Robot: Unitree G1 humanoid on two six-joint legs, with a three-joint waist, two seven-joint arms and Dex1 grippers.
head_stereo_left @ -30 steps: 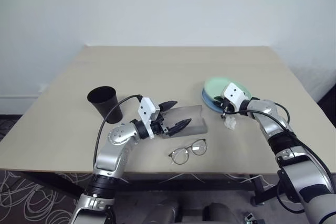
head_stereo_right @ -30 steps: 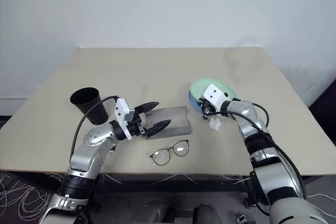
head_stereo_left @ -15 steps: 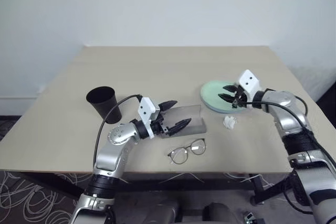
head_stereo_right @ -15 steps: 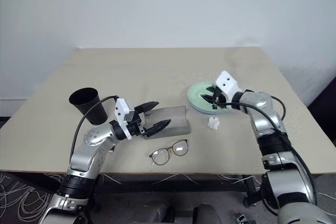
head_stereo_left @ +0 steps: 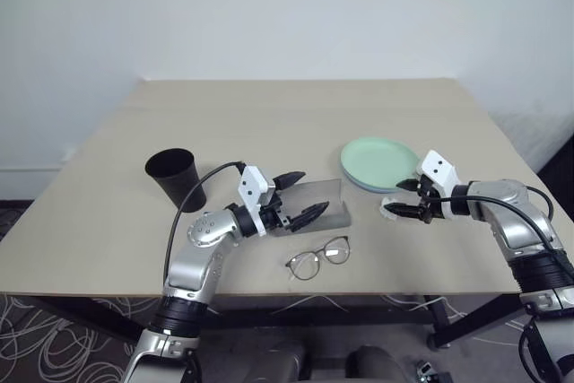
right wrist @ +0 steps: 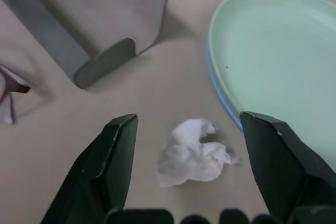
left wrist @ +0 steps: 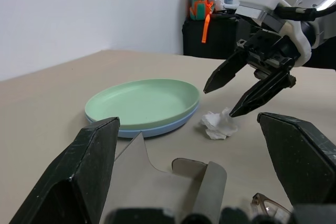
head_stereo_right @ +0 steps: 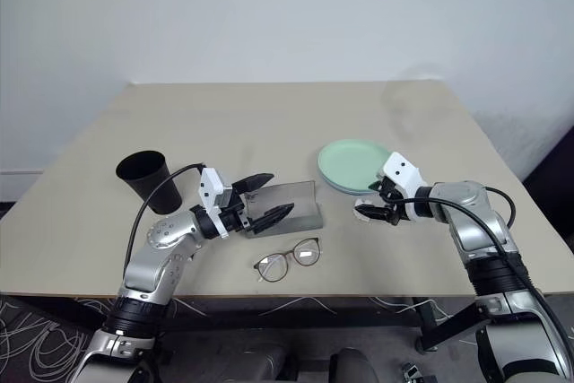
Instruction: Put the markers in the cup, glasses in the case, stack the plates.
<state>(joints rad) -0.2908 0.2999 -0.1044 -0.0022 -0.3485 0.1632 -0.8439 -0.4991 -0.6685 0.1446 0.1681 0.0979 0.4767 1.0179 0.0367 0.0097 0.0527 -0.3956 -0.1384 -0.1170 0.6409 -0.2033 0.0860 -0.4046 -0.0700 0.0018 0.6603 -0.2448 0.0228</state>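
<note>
The mint green plate [head_stereo_left: 378,155] lies on the light blue plate [left wrist: 157,128] at the table's right. Just nearer than them my right gripper [head_stereo_left: 395,197] hangs open over a crumpled white tissue [right wrist: 191,153], nothing between its fingers [right wrist: 107,166]. The grey case [head_stereo_left: 321,201] stands open at the middle, and my left gripper [head_stereo_left: 312,192] is open just in front of its lid [left wrist: 152,182], holding nothing. The glasses [head_stereo_left: 319,256] lie on the table nearer than the case. The black cup [head_stereo_left: 176,177] stands upright at the left. The markers are out of view.
The beige table [head_stereo_left: 269,123] has broad bare room across its far half. Its near edge [head_stereo_left: 296,291] runs just beyond the glasses. A white wall stands behind the table.
My right gripper has come off the plates, drawn back toward the near right, and opened wider; it now sits over the tissue. The left arm has not moved.
</note>
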